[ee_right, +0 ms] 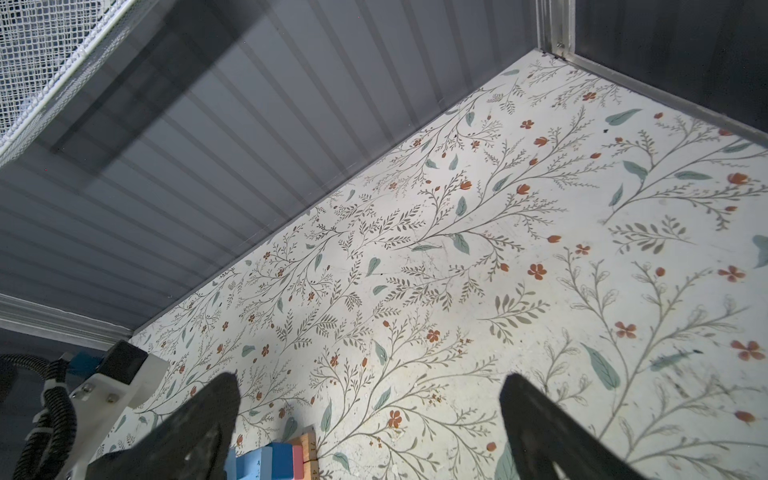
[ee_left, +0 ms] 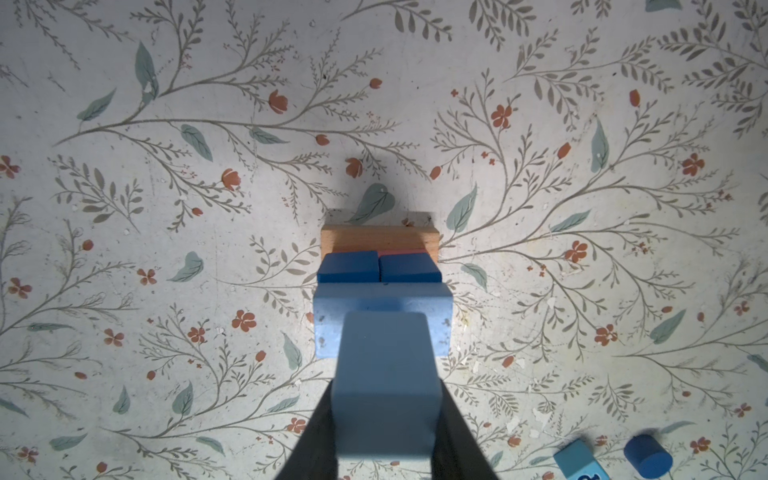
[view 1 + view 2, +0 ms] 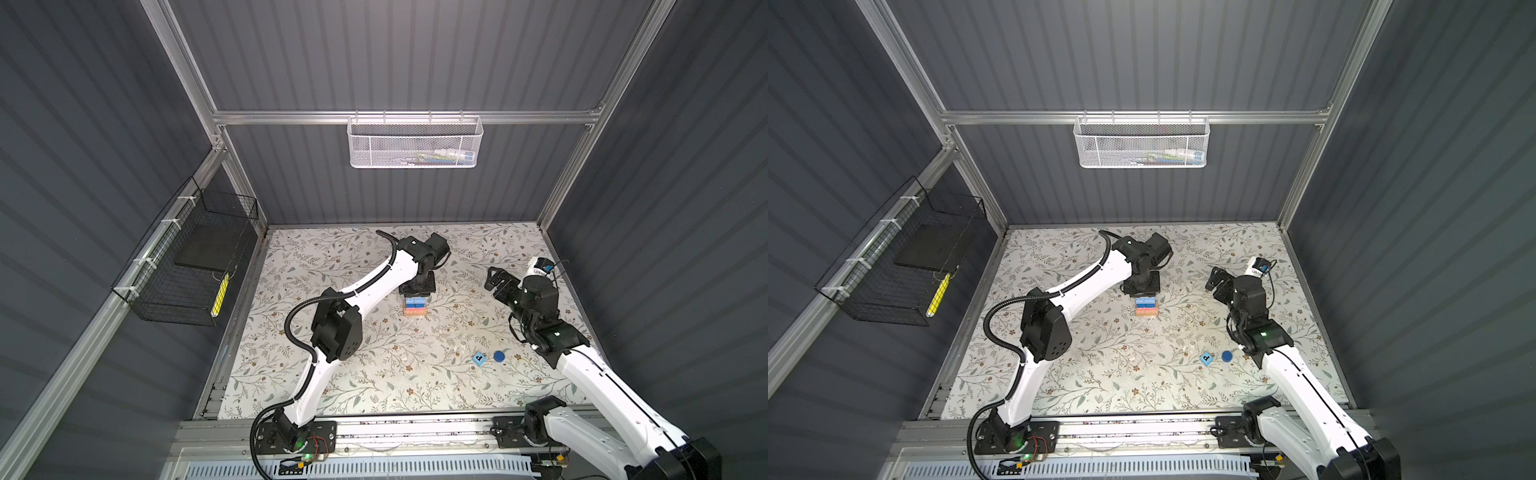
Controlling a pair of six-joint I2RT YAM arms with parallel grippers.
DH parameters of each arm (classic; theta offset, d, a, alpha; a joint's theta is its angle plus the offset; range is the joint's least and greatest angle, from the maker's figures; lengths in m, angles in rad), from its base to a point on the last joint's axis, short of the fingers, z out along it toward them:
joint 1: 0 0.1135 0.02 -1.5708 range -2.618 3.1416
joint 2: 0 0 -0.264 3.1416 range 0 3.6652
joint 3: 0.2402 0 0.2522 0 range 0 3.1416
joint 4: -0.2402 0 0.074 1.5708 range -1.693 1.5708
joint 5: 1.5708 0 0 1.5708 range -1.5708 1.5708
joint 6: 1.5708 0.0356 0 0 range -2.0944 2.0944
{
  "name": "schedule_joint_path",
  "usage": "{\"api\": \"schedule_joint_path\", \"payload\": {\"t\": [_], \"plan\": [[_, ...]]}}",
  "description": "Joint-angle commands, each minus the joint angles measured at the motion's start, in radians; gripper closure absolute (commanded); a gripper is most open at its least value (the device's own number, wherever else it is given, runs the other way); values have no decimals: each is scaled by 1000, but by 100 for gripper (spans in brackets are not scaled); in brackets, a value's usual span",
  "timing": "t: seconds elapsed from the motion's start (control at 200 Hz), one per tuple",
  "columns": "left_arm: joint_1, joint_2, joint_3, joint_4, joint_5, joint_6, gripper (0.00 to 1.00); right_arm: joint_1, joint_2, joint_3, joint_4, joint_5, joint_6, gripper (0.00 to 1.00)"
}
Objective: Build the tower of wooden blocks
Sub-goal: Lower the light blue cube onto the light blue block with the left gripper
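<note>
The wood block tower (image 3: 415, 307) (image 3: 1146, 308) stands mid-table. From the left wrist view it is a tan bar (image 2: 378, 239), a sliver of pink bar (image 2: 401, 252), two dark blue cubes (image 2: 348, 268) and a light blue bar (image 2: 382, 320). My left gripper (image 2: 386, 399) (image 3: 417, 286) is shut on a light blue cube (image 2: 386, 353) directly over the light blue bar; I cannot tell whether they touch. My right gripper (image 1: 370, 386) (image 3: 496, 280) hangs open and empty to the tower's right. A lettered light blue cube (image 3: 479, 358) and a dark blue cylinder (image 3: 499, 356) lie loose front right.
A white mesh basket (image 3: 414, 143) hangs on the back rail. On the left wall is a black wire basket (image 3: 187, 266). Grey walls close in the floral table on three sides. The right arm's forearm (image 3: 557, 338) stands close to the loose blocks.
</note>
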Motion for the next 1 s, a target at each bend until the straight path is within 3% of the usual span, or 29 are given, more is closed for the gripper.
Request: {"api": "schedule_joint_path", "payload": {"t": [0.0,0.99], "plan": [[-6,13,24,-37,-14,-19,100,-7,-5,-9,4,-10,11,1],[-9,36,16,-25,-16,-12,99,-22,3,-16,21,-46,19,1]]}}
